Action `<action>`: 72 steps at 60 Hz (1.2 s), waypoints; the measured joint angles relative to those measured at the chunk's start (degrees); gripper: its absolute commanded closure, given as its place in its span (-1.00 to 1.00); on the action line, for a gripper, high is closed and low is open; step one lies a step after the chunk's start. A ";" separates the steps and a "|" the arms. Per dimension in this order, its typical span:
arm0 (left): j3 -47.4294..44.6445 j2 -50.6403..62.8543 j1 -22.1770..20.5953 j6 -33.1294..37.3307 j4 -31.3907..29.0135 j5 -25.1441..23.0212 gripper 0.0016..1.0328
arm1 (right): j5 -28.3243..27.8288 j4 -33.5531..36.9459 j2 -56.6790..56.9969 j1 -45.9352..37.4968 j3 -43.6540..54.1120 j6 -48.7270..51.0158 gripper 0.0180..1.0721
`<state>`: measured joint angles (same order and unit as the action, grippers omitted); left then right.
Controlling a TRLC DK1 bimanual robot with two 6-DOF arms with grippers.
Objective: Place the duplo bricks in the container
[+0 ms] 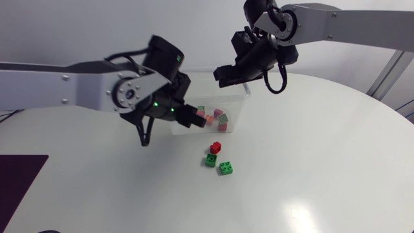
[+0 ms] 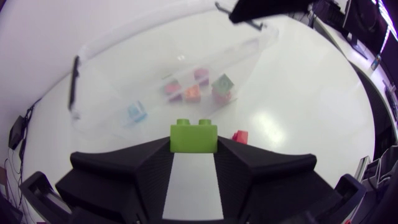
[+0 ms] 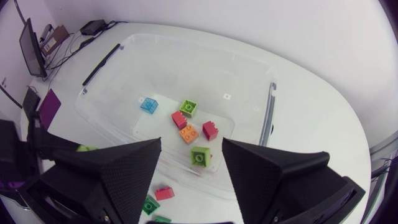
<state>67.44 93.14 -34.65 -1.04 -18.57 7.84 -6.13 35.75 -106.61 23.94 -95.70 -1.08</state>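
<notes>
**Loose bricks.** Nearest on the tabletop (image 1: 310, 181) lie three bricks in a tight cluster. There is a green brick (image 1: 226, 168), a second green brick (image 1: 211, 160) just beside it, and a red brick (image 1: 215, 147) close behind that. All three are outside the container and have yet to be collected.

**Left jaws.** Just beyond the cluster, the left jaws pinch a lime brick (image 2: 194, 135) at the fingertips, one finger on each side, studs up. The head view places these jaws at the near left edge of the container (image 1: 240, 111). It cannot be told whether the brick has crossed the near wall.

**Step in hand (judged): deliver the lime brick.**
- Hold the pinch until the brick is past the near wall and above the container floor.
- Keep the brick higher than the rim while crossing. The wall is clear plastic and easy to clip.
- Aim for bare floor beside the bricks already inside (image 3: 189, 134), so the lime brick does not land on top of one and tip.
- Lower the brick into the container before release. A drop from height may bounce it back out.
- Open the jaws fully, then lift straight up so neither finger drags the brick along.

**Right jaws.** Farthest away, the right jaws hang spread and empty above the far side of the container. Keep the left arm's path on the near side to avoid contact between the arms.
</notes>
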 measured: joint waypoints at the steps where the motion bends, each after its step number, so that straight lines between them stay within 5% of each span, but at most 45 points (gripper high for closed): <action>1: 0.00 -1.27 0.28 0.04 0.00 0.00 0.43 | 0.02 0.00 0.00 0.00 -0.07 0.00 -0.60; 15: 4.96 -7.58 4.68 1.79 -0.66 0.22 0.43 | 0.20 0.09 6.88 0.63 3.78 0.00 -0.60; 40: 15.13 3.34 8.04 2.56 3.08 0.22 0.36 | 1.14 -1.44 25.57 7.52 31.26 0.00 -0.60; 51: 19.63 9.79 9.44 2.56 3.06 0.22 -0.02 | 1.57 -3.28 25.42 10.62 38.66 0.02 -0.60; 60: 24.92 14.21 9.90 2.56 1.64 0.22 -0.76 | 1.73 -5.14 21.86 12.04 39.67 0.02 -0.60; 72: 27.89 15.63 9.90 2.58 0.00 0.24 -0.90 | 3.80 -7.08 15.19 13.57 39.67 0.17 -0.60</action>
<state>95.33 108.77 -24.75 1.54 -18.57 8.08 -2.33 28.67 -91.42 37.52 -56.03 -0.91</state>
